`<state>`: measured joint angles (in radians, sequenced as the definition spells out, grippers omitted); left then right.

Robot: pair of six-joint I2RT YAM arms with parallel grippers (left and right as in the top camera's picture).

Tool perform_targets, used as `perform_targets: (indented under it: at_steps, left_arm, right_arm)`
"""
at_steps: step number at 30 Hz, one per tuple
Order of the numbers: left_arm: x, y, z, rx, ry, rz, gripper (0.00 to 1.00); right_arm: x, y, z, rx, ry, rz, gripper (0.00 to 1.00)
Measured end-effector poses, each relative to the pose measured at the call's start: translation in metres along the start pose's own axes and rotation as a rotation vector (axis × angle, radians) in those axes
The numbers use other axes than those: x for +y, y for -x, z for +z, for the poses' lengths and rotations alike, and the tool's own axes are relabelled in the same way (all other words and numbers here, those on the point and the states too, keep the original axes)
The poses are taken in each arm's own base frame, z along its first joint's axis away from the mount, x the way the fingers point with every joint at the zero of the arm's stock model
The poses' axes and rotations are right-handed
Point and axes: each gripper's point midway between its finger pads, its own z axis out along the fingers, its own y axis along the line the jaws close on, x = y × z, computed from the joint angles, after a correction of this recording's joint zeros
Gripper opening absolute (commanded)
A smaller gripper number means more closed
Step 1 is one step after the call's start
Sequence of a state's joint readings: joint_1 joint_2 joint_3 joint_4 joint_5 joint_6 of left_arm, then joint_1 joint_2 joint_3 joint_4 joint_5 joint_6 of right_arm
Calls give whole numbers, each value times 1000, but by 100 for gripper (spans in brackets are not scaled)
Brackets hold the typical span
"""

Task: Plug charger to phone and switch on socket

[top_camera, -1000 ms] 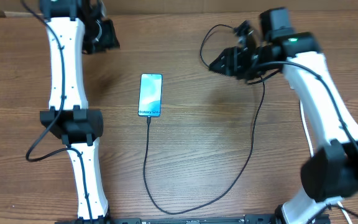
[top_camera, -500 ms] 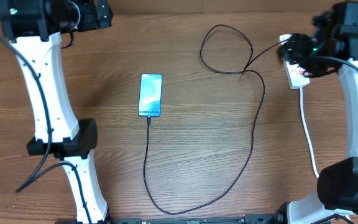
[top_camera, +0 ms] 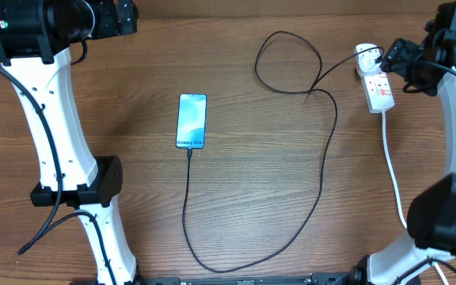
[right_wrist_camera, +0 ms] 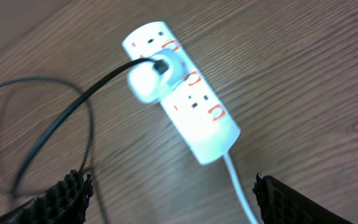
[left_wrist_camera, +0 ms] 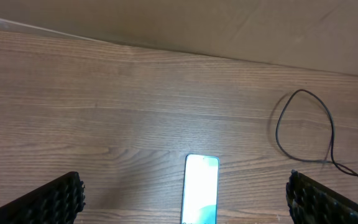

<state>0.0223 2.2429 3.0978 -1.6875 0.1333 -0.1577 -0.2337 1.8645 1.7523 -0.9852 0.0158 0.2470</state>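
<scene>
The phone (top_camera: 191, 120) lies flat at mid-table with its light teal screen up; its far end shows in the left wrist view (left_wrist_camera: 201, 190). The charger cable (top_camera: 323, 174) is thin and black. Its tip meets the phone's near end (top_camera: 190, 150), and it loops round to a white plug (top_camera: 366, 54) seated in the socket (top_camera: 378, 89). In the right wrist view the plug (right_wrist_camera: 153, 78) sits on the white socket (right_wrist_camera: 191, 109) with red markings. My right gripper (top_camera: 398, 55) (right_wrist_camera: 176, 202) hovers open beside the socket, holding nothing. My left gripper (top_camera: 121, 16) (left_wrist_camera: 185, 199) is open at the far left, well away from the phone.
The socket's thick white cord (top_camera: 393, 174) runs toward the near edge on the right. The cable forms a loop (top_camera: 287, 63) at the back centre. A wall edge (left_wrist_camera: 179, 37) borders the far side of the table.
My right arm swung from the cable loop at back centre out to the socket, its jaws widening. My left arm drew back into the far left corner and its jaws opened.
</scene>
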Motion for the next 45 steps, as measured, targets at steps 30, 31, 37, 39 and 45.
perform_targets:
  at_steps: [30, 31, 37, 39, 45]
  left_arm:
    - [0, 0, 0, 0, 0, 0, 100]
    - [0, 0, 0, 0, 0, 0, 100]
    - [0, 0, 0, 0, 0, 0, 100]
    - [0, 0, 0, 0, 0, 0, 100]
    - [0, 0, 0, 0, 0, 0, 99]
  right_arm:
    - [-60, 12, 131, 5, -88, 252, 88]
    - [-60, 11, 135, 7, -89, 248, 88]
    - [-65, 5, 151, 21, -105, 209, 88]
    - [-65, 5, 154, 20, -104, 193, 88]
    - [-60, 9, 158, 2, -96, 121, 88]
